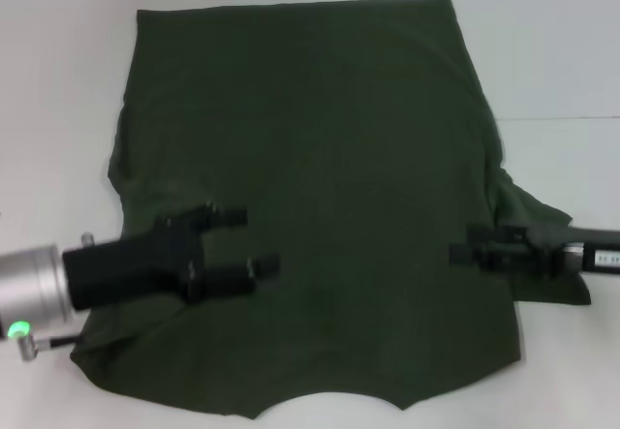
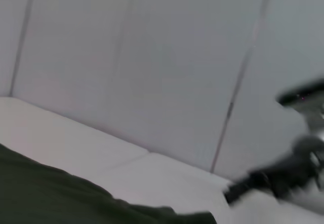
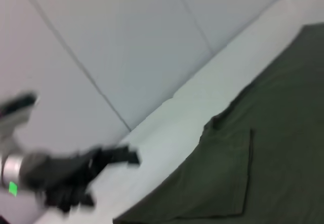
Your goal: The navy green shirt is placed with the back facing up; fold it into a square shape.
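Shirt (image 1: pixel 329 177) lies back-up on the table (image 1: pixel 58 80), filling the centre, left sleeve seemingly tucked in, main folds left; left gripper (image 1: pixel 247 243) at 8 o'clock, fingers spread wide, empty above cloth; right gripper (image 1: pixel 463 252) at 4 o'clock, finger gap indiscernible.

The navy green shirt (image 1: pixel 320 187) comes close to the bottom edge of the head view near the collar notch; its front side faces the table (image 1: pixel 58 80) and is hidden. The left sleeve is covered by the left gripper (image 1: pixel 254 242). The right sleeve is partly covered by the right gripper (image 1: pixel 455 252), whose finger gap is too blurred to resolve.

Left wrist view: only a corner of the shirt (image 2: pixel 61 198) shows, cut by the frame edge; the right gripper (image 2: pixel 230 193) is blurred.

Right wrist view: the left gripper (image 3: pixel 132 155) is blurred, fingers indistinct.
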`<state>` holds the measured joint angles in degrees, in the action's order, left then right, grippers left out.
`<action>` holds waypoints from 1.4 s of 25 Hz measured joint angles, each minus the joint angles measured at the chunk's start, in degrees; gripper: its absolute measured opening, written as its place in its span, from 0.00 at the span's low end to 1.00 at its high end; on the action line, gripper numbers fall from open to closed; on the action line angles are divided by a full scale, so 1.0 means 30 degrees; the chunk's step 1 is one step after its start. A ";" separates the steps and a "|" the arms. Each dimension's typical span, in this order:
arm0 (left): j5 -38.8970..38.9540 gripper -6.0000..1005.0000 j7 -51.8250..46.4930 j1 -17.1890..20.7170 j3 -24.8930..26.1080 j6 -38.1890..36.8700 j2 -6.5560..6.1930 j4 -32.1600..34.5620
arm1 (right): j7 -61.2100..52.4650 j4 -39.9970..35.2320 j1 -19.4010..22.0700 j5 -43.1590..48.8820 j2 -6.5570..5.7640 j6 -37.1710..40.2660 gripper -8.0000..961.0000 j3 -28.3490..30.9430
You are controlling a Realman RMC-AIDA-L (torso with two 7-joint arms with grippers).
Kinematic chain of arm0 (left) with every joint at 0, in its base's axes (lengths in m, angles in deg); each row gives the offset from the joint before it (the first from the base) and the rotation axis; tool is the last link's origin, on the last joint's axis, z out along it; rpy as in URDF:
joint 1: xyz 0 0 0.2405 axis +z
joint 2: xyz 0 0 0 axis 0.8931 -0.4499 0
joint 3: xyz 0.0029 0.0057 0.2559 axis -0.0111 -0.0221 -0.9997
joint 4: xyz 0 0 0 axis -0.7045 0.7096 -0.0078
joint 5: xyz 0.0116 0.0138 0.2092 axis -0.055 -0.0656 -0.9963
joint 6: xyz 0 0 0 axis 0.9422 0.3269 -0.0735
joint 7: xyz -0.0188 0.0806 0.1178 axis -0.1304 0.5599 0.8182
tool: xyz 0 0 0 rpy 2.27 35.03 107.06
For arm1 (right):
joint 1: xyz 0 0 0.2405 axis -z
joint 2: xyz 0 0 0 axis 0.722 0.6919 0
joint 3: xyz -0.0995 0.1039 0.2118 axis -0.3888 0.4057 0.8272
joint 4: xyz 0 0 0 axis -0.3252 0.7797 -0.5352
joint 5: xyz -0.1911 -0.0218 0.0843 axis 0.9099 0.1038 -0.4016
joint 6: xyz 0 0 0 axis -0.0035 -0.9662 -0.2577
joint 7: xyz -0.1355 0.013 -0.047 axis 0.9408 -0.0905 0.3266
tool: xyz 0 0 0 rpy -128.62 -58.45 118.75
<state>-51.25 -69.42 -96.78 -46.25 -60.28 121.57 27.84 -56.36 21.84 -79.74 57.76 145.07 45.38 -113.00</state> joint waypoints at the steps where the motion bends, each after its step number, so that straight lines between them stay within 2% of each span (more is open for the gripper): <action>1: -0.0140 0.93 0.0594 0.0231 0.0004 -0.0228 0.0072 0.0011 | -0.1298 -0.0002 -0.0166 0.0009 -0.0203 0.0023 0.82 0.0002; 5: -0.0369 0.93 0.2346 0.1040 0.0113 -0.0715 0.0396 0.0015 | -0.6588 -0.0007 -0.0587 0.0047 -0.0978 -0.0054 0.81 0.0020; 10: -0.0369 0.93 0.3113 0.1305 0.0094 -0.0853 0.0612 -0.0079 | -1.2151 -0.0132 -0.0790 0.0408 -0.1977 -0.0769 0.81 0.0040; 13: -0.0348 0.93 0.3328 0.1309 0.0046 -0.0777 0.0649 -0.0141 | -1.3952 -0.0723 -0.0851 0.1768 -0.2264 -0.1347 0.81 0.0084; 24: -0.0230 0.93 0.3464 0.1333 0.0119 -0.0629 0.0714 -0.0180 | -1.6142 -0.2022 -0.1703 0.7676 -0.2440 -0.1930 0.80 0.1667; 35: -0.0249 0.93 0.3475 0.1372 0.0150 -0.0275 0.0728 -0.0179 | -1.5868 -0.1703 -0.1901 0.8727 -0.2236 -0.3507 0.79 0.1521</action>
<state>-52.00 -58.99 -92.66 -45.80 -61.11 123.76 27.30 -103.96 16.73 -85.45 83.95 138.36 34.86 -108.44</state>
